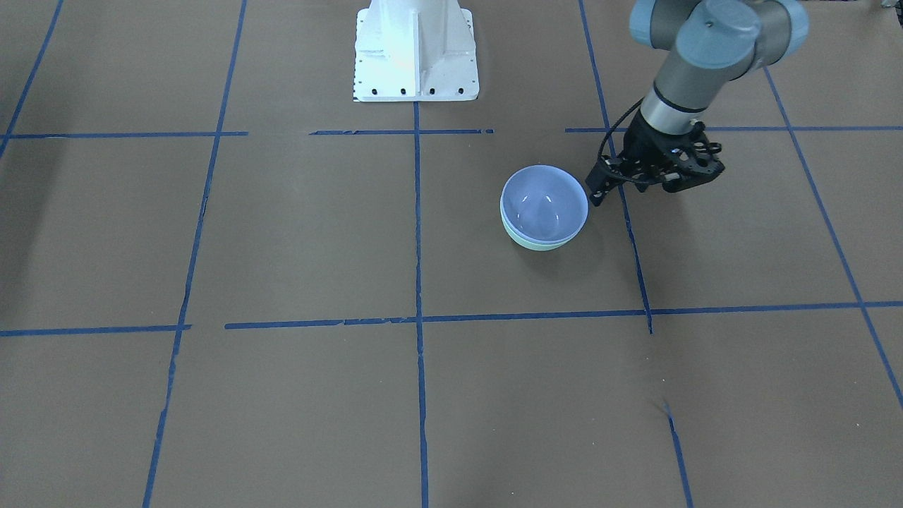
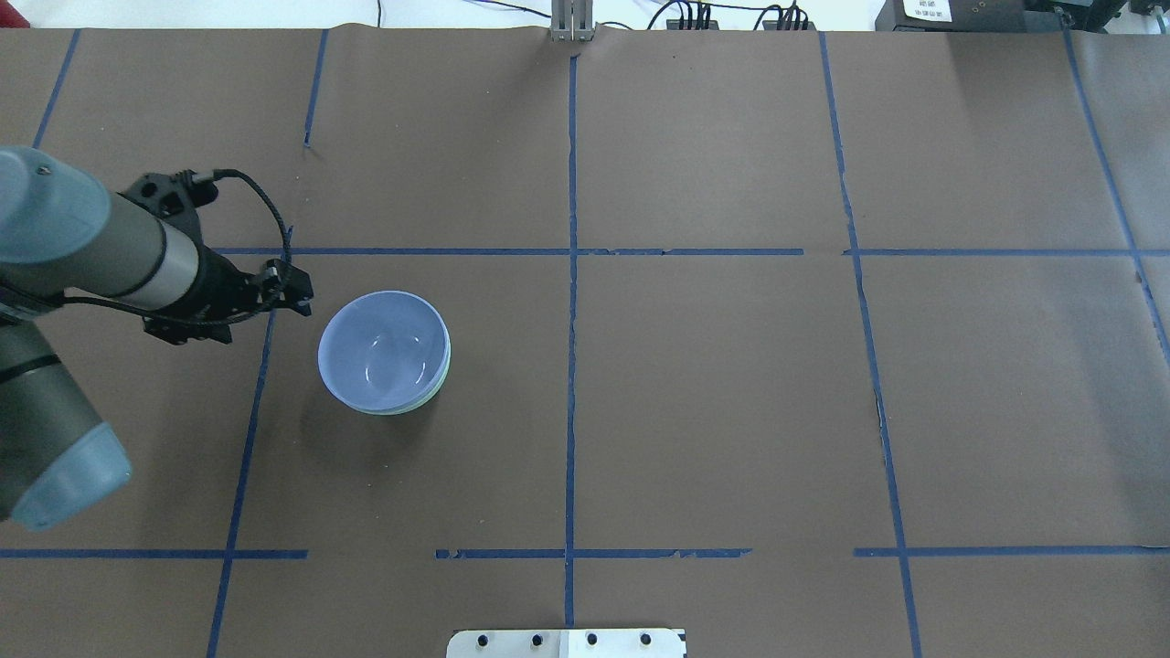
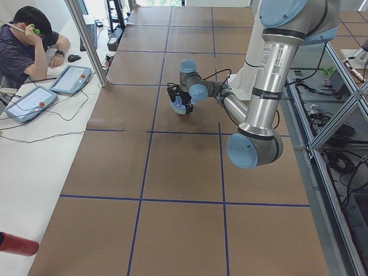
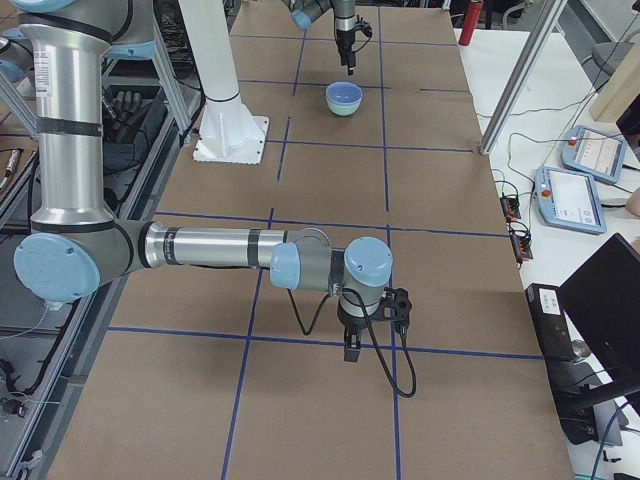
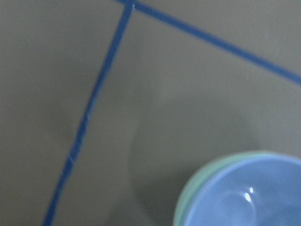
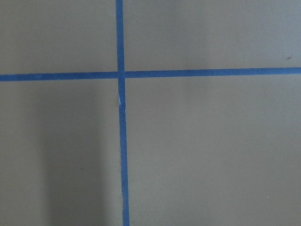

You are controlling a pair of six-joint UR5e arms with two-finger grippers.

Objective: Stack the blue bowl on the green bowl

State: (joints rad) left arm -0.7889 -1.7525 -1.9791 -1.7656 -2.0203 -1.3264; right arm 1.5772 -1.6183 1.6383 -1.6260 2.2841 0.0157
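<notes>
The blue bowl (image 1: 544,201) is nested in the green bowl (image 5: 180,211) — the left gripper (image 1: 597,197), its jaws spread wide, is best lifted away without the rim being clipped

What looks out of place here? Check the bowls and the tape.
Nothing is spilled or damaged. The blue bowl sits level inside the green bowl. Only the blue tape grid looks odd: it has short gaps and ragged edges.

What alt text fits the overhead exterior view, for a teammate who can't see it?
The blue bowl sits nested inside the green bowl, left of centre on the brown table marked with blue tape lines. The left tool hangs just beside the stack, apart from it.
</notes>
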